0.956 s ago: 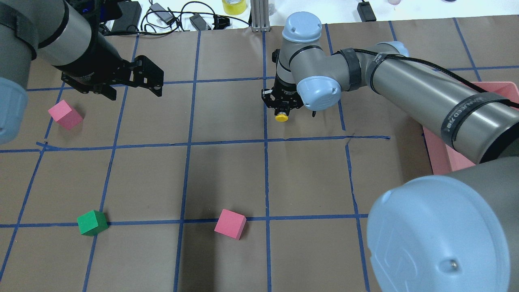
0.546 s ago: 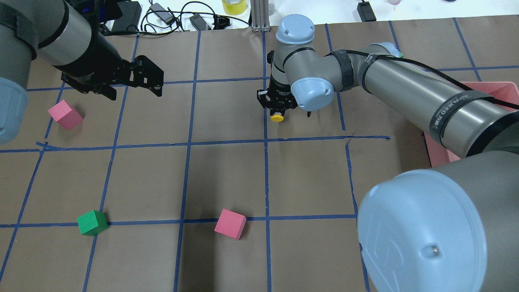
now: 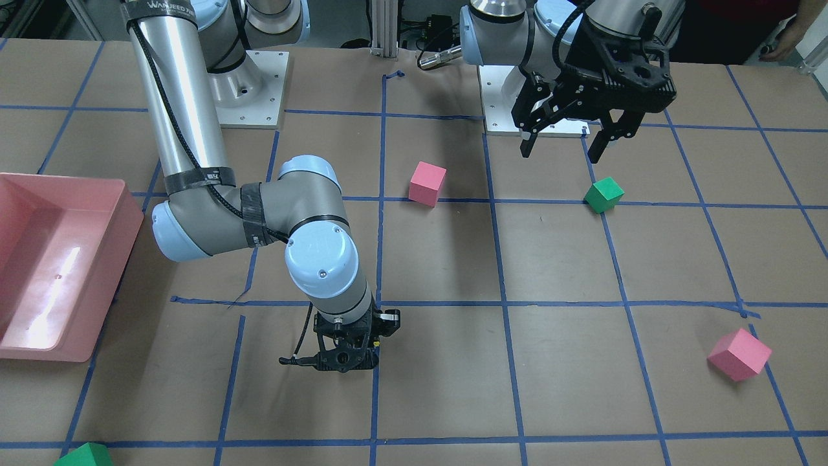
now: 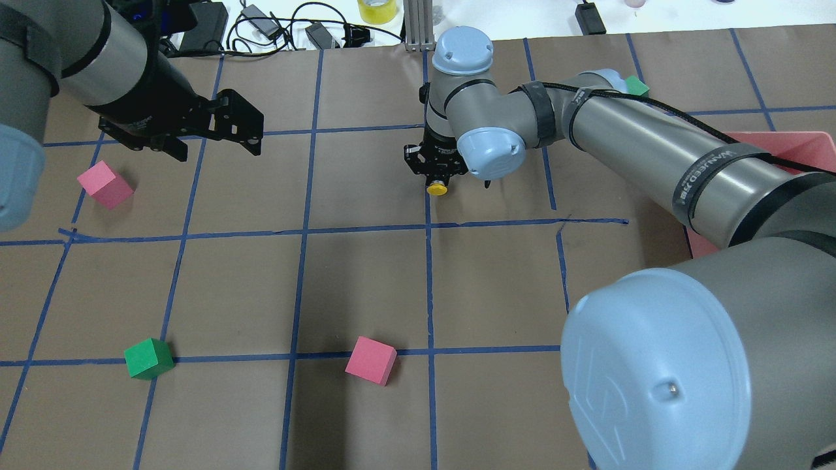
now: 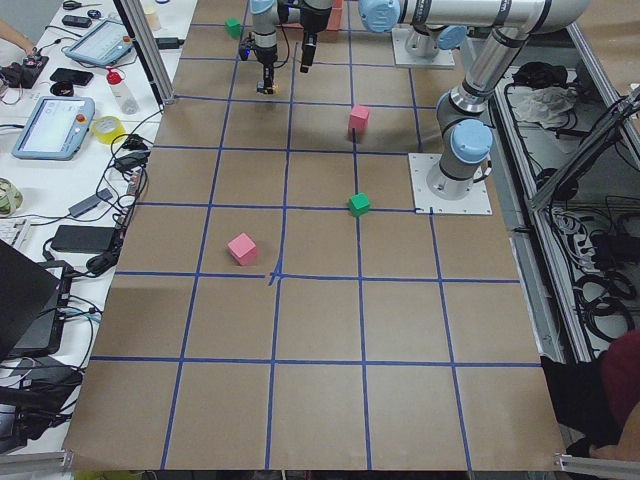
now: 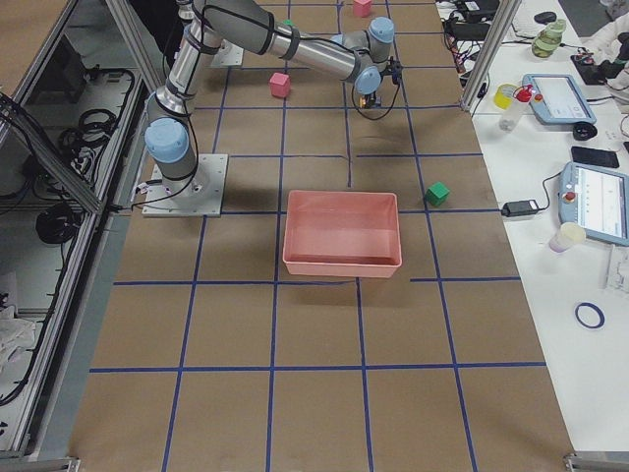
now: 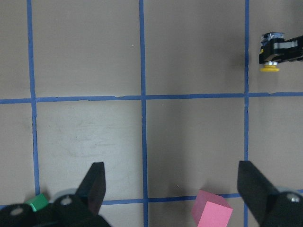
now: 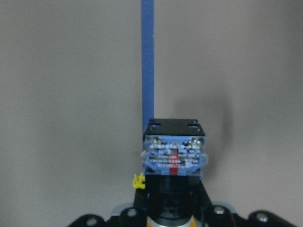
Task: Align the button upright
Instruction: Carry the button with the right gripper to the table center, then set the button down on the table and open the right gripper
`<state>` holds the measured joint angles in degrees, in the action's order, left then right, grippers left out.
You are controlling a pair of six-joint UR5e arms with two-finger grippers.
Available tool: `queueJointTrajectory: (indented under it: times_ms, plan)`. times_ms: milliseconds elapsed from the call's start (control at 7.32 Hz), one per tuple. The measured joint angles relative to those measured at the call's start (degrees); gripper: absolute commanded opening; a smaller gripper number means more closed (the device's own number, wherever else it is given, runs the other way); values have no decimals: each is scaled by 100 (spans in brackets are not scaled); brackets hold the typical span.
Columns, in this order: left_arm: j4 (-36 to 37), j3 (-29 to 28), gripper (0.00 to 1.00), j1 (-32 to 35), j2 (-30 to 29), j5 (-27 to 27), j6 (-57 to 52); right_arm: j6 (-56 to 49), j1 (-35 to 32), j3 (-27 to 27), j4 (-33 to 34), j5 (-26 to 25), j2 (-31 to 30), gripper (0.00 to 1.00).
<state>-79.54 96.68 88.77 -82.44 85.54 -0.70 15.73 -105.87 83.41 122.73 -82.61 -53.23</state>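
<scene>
We judge the small yellow-capped, black-necked push-button (image 4: 436, 189) light, rigid and slick; the right gripper (image 4: 436, 178) clamps its neck, the left gripper (image 4: 213, 145) hangs with jaws apart.

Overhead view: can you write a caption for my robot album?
Right gripper grips the button over a blue line; left gripper hangs open near a pink cube.

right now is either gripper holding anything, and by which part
The right gripper holds the button by its black neck, between yellow cap and block base. The left gripper is open and empty.
</scene>
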Motion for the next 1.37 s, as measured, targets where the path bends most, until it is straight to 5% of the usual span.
queueJointTrajectory:
  times_ms: [1366]
  plan:
    - [0, 0, 100, 0, 0, -11, 0, 36, -189, -39, 168, 244, 255, 0]
